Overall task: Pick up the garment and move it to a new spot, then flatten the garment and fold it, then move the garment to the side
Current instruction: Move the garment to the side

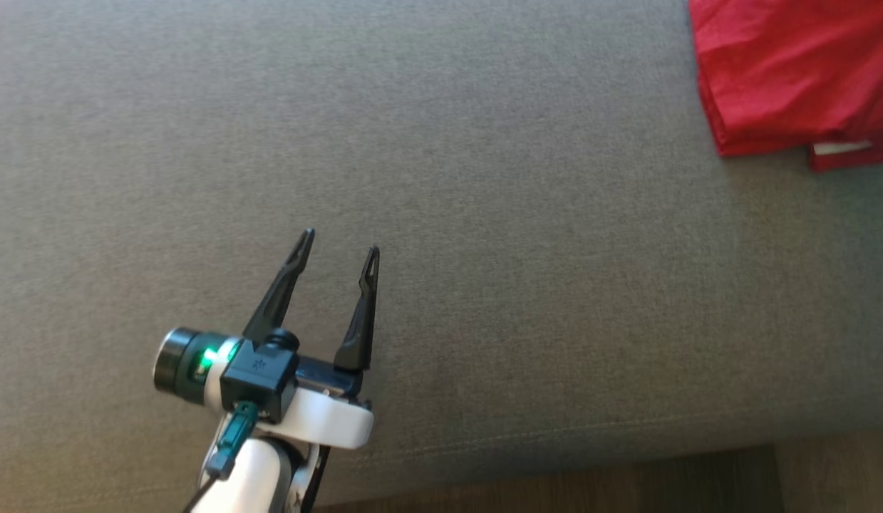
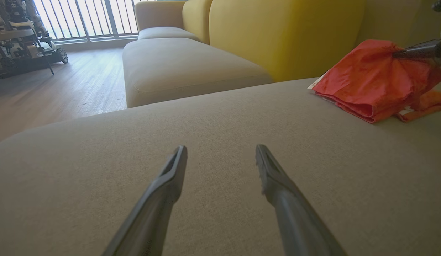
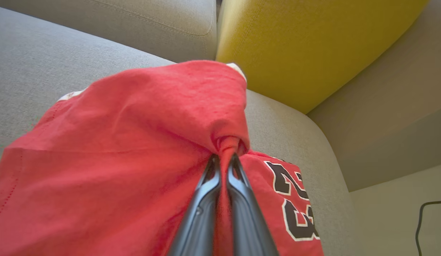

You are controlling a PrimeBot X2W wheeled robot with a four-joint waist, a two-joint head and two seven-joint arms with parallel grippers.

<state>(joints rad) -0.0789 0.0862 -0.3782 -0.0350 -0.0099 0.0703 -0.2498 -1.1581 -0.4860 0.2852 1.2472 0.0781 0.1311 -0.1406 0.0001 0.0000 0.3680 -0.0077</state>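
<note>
Spreading out beneath your left claw (image 1: 341, 242) is a wide grey fabric cushion (image 1: 484, 214), part of a sofa whose front edge drops to a wooden floor (image 1: 555, 484) behind the claw. Your left claw holds nothing and its two fingers are spread wide, pointing along the cushion; you cannot tell whether they touch it. Ahead of that claw and off to its left, a paler seat section (image 2: 184, 67) runs toward a bright railing (image 2: 85, 17), with some dark wheeled equipment (image 2: 24, 42) on the floor at the far left. The red garment (image 1: 790, 71) lies well apart from your left claw, ahead and to its right, with a stretch of bare cushion between them. Your right claw (image 3: 224, 158) is clamped on a bunch of the garment's fabric, which rises to a pinched peak at the fingertips, while the rest drapes down onto the cushion around the fingers. Black numerals (image 3: 291, 199) edged in white show just right of the right claw, and a white label (image 1: 840, 148) peeks out at the garment's near edge. A yellow backrest (image 3: 313, 46) stands just beyond the garment, ahead of the right claw, and a dark cable (image 3: 419, 220) shows low at its far right.
</note>
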